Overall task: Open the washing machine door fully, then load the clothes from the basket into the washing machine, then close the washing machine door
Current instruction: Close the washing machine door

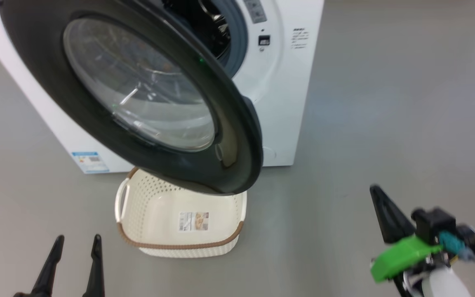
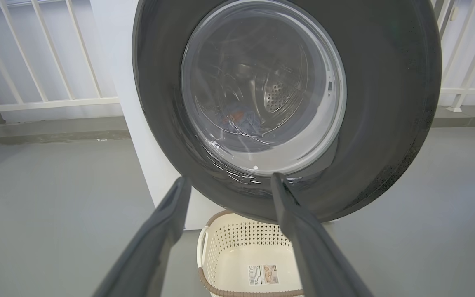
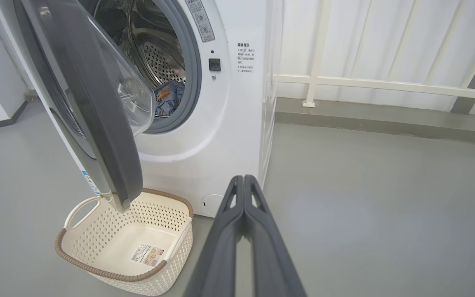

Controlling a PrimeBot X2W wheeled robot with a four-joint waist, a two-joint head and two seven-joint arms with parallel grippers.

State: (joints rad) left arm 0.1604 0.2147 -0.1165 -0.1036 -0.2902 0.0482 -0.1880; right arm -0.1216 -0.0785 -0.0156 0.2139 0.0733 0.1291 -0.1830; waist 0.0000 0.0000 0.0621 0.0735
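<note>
Two fingers of the left gripper [image 1: 76, 241] stand apart, the right gripper [image 3: 243, 178] is pressed together empty, and light blue printed clothes [image 3: 169, 97] lie inside the white front-loading washing machine [image 3: 229, 136], its black-rimmed round glass door [image 1: 237, 136] ajar.

The left gripper [image 1: 76, 241] sits at the lower left of the head view. Its two dark fingers [image 1: 50, 264] point up the view with a clear gap between them. In the left wrist view they stand well apart, tips not meeting. The right gripper [image 1: 379, 202] is at the lower right, angled up and to the left (there it reads as one dark wedge). In the right wrist view its two fingers are pressed together, tips touching. Behind the wedge sit a green part [image 1: 402, 253], a black block [image 1: 435, 225] and a pale forearm [image 1: 443, 284].
</note>
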